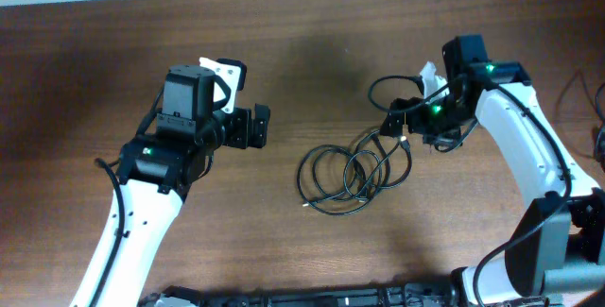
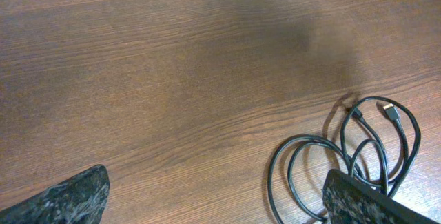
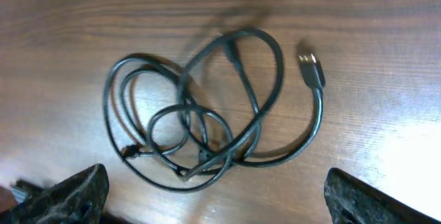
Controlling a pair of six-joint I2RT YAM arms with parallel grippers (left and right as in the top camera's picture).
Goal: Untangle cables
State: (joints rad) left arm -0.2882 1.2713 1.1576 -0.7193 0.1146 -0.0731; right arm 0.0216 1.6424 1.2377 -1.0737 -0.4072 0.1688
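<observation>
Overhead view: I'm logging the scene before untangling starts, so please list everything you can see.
cables: one tangled pile, strand count unclear, black, on the table right of centre, between the arms
silver-tipped plugs: at least two, silver, on cord ends at the pile's edge
table: one, brown wood, under everything
left claw: one, black, open and empty, left of the pile
right claw: one, black, open, at the pile's upper right edge

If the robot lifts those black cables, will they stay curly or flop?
Probably floppy: the cables lie in thin, loose loops flat on the table. They'd likely drag each other along, since the loops cross. The silver-tipped plugs may swing.
</observation>
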